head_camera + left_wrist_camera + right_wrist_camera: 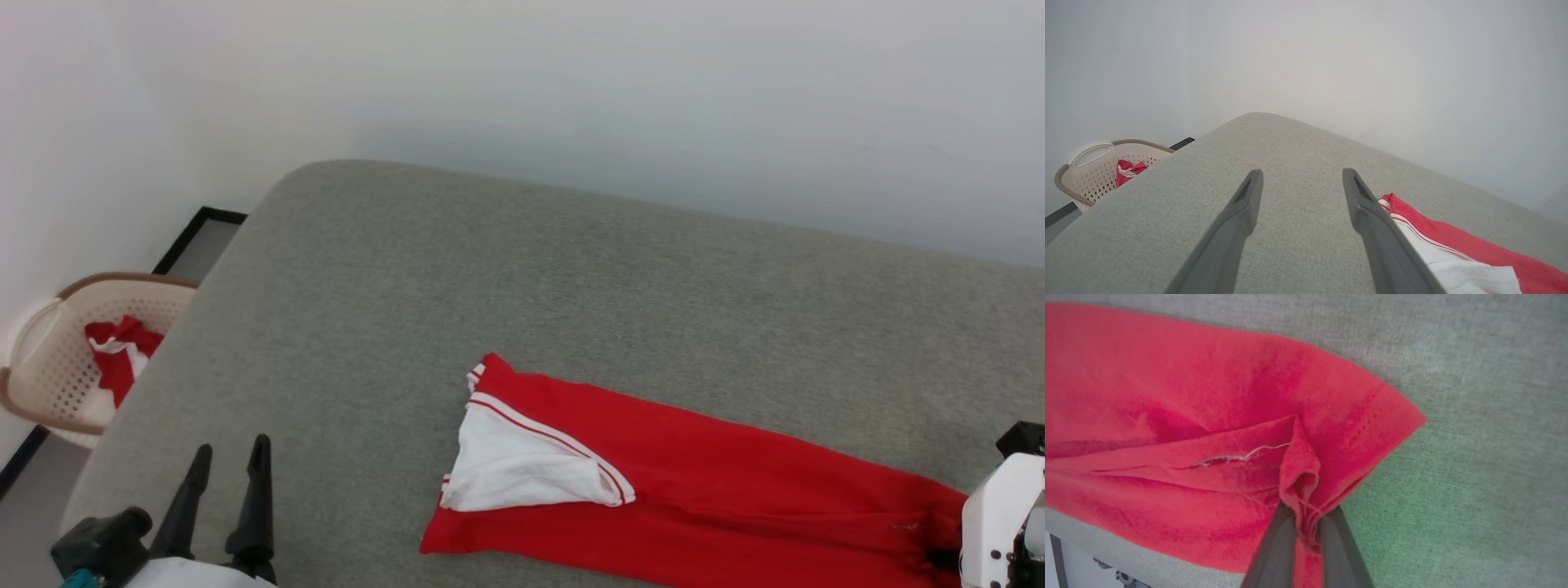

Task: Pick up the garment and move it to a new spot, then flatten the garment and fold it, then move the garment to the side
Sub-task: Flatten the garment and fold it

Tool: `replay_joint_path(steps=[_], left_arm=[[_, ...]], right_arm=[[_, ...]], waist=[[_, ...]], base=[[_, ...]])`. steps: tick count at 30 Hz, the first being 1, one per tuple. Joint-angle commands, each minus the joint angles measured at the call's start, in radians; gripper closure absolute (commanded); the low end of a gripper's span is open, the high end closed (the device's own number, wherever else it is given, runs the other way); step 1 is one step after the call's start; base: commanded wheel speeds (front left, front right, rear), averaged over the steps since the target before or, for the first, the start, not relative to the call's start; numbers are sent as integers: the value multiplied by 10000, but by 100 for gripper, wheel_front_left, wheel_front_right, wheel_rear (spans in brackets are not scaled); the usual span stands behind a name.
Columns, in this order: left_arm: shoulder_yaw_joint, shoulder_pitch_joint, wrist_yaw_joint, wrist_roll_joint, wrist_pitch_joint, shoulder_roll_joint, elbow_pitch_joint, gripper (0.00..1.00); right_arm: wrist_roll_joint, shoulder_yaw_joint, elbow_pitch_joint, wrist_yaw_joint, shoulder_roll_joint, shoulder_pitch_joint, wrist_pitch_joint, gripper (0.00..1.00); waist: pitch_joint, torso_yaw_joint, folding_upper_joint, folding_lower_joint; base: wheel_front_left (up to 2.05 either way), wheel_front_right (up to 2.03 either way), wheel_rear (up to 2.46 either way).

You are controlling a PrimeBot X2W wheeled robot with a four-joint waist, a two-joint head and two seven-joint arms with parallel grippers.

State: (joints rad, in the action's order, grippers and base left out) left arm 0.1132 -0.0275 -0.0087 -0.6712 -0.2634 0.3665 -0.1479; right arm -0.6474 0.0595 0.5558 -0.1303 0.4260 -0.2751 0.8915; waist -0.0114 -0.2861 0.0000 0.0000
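The garment (694, 490) lies on a grey upholstered surface (490, 269) as a long red strip, folded lengthwise and running from the middle of the surface towards its near right. At the strip's left end a white short sleeve (522, 465) lies on top, edged with a thin red-and-white stripe, and a bit of striped trim shows at the far left corner. A loose white thread (1249, 455) lies along a crease near the right end. The right gripper (1306, 510) has its two dark fingers nearly together, pinching a bunched fold of red cloth at that right end. The left gripper (232, 445) hovers over the near left of the surface with its fingers spread wide and nothing between them, just left of the sleeve. Bare grey fabric spreads to the left of the garment and beyond it as far as the pale wall (571, 82). The surface's far left corner is rounded. Past its left edge a cream perforated laundry basket (41, 384) stands on the floor, holding red-and-white cloth (118, 359).
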Motion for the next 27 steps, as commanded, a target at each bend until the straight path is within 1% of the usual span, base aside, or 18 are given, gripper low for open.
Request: replay_joint_path(steps=[1,9,13,16,21,23,27], left_arm=[[-45,-91,-68,130,-8,-41,24,0],[-281,-158,-188,677,-7,-225,221,0],[-301,-120,-261,837,-5,-370,145,0],[-276,-70,-326,916,-7,-435,60,0],[-319,-180,-364,970,-6,-533,-72,0],[-303,-253,-361,1030,-7,-532,-111,0],[-319,-346,-312,1089,-6,-629,-137,0]], right_arm=[[-113,117,-44,-6,-52,48,87,100],[15,31,-545,0,899,-18,285,100],[224,-291,-440,0,1332,-51,272,100],[385,-484,-367,0,1504,-102,283,100],[399,-301,-937,0,1401,-103,520,100],[108,-315,-1374,0,1191,-11,664,100],[-387,-64,-2682,-2,631,195,1065,100]], waist=[[5,113,0,0],[159,608,0,0],[210,809,0,0],[245,931,0,0],[387,1164,0,0],[475,1231,0,0],[625,1321,0,0]], base=[[0,0,0],[0,0,0],[0,0,0],[0,0,0],[0,0,0],[0,0,0],[0,0,0]])
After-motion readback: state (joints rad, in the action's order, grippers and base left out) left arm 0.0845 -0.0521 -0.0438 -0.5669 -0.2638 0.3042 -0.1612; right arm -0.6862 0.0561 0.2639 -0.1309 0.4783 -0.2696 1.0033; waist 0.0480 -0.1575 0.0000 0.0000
